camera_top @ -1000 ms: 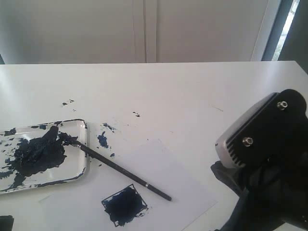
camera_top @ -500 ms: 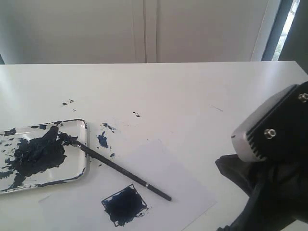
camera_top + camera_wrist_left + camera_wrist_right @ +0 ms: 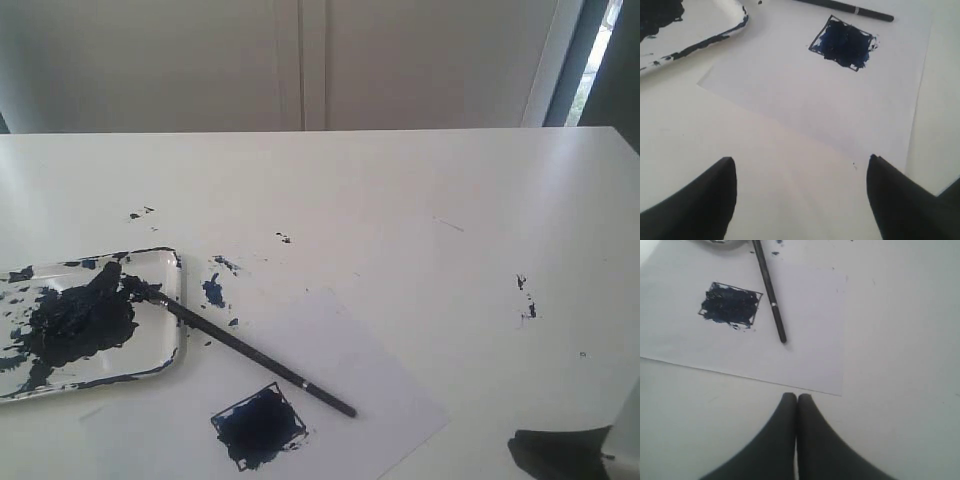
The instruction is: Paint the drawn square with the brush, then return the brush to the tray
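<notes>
The drawn square (image 3: 259, 425) on the white paper is filled with dark blue paint; it also shows in the wrist views (image 3: 844, 42) (image 3: 730, 305). The brush (image 3: 245, 346) lies with its tip in the paint in the tray and its handle end on the paper (image 3: 770, 292) (image 3: 850, 8). The tray (image 3: 165, 262) with a dark paint blob sits at the left (image 3: 710, 37). My left gripper (image 3: 801, 172) is open and empty above the table, short of the paper. My right gripper (image 3: 797, 397) is shut with nothing in it, near the paper's edge.
The white paper sheet (image 3: 350, 370) lies at the front of the white table. Small dark paint splatters (image 3: 215, 290) dot the table beside the tray, and more (image 3: 524, 298) at the right. Part of my right gripper shows at the bottom right corner.
The right arm has drawn back mostly out of the exterior view towards the bottom right corner, uncovering the table there. Brush, tray and square have not moved.
</notes>
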